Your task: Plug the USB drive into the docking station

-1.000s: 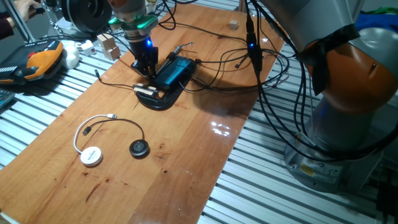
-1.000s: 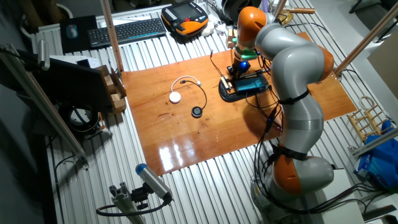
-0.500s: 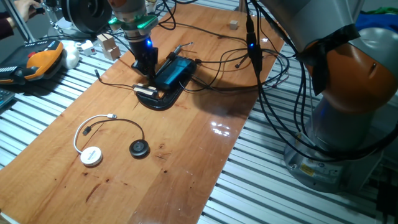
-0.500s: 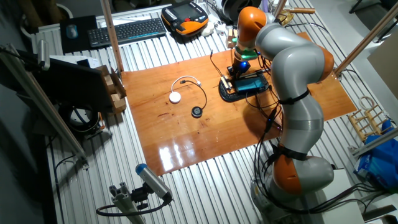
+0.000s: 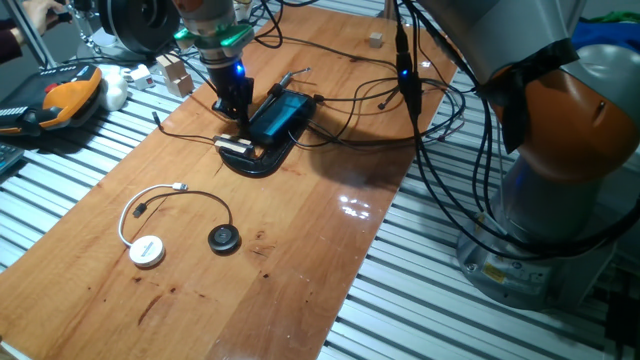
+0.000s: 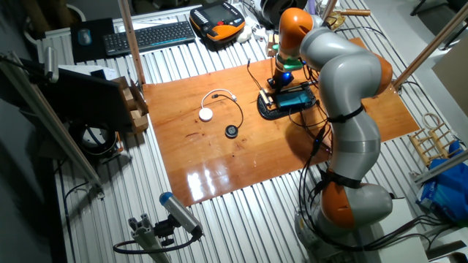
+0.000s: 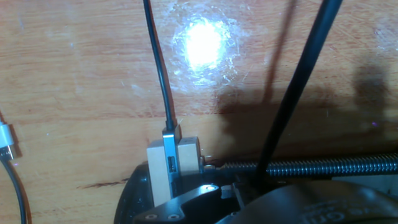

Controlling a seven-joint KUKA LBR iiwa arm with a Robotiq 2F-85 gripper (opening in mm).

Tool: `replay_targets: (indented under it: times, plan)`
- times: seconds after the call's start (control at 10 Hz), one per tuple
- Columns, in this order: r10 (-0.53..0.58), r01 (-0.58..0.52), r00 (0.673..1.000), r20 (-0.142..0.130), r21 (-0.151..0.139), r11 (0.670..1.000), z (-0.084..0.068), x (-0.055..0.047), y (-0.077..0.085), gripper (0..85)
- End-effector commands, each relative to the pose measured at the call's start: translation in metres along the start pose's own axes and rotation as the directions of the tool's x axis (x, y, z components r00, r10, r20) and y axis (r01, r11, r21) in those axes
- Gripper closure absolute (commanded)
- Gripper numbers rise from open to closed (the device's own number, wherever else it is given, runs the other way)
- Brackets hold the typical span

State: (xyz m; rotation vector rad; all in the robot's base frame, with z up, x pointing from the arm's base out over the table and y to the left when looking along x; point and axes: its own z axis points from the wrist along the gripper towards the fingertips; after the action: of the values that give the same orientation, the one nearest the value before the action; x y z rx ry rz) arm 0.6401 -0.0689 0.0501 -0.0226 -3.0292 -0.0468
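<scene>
**Fingers down at the dock's edge**

A wooden table (image 5: 300, 250) on a ribbed metal bench carries the gear. The arm's dark fingers (image 5: 236, 108) point down at the near-left side of the blue docking station (image 5: 278, 114), which sits in a black clamp (image 5: 258, 158) with thin black cables (image 5: 350, 105) trailing off it. Whether the fingers are clenched or released cannot be told. Well apart from them lie a white puck (image 5: 147, 250) and a black disc (image 5: 224, 238). The hand view shows a cable entering a pale block (image 7: 174, 165).

Robotics lab: wooden desk (image 6: 219, 168) on slotted alu. frame, orange/grey industrial arm (image 6: 344, 109), teach pendant (image 6: 218, 16), keyboard (image 6: 150, 35), loose cables (image 5: 430, 130) & extrusion posts all around.
</scene>
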Motion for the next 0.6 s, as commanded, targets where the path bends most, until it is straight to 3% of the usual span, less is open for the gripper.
replay_targets:
  times: [0.0,0.5]
  plan:
    - [-0.004,0.004,1.000,0.000,0.000,1.000,-0.0002,0.0001,0.0000,85.0]
    - [0.005,-0.005,1.000,0.019,0.010,1.000,-0.0040,0.0008,0.0001,85.0]
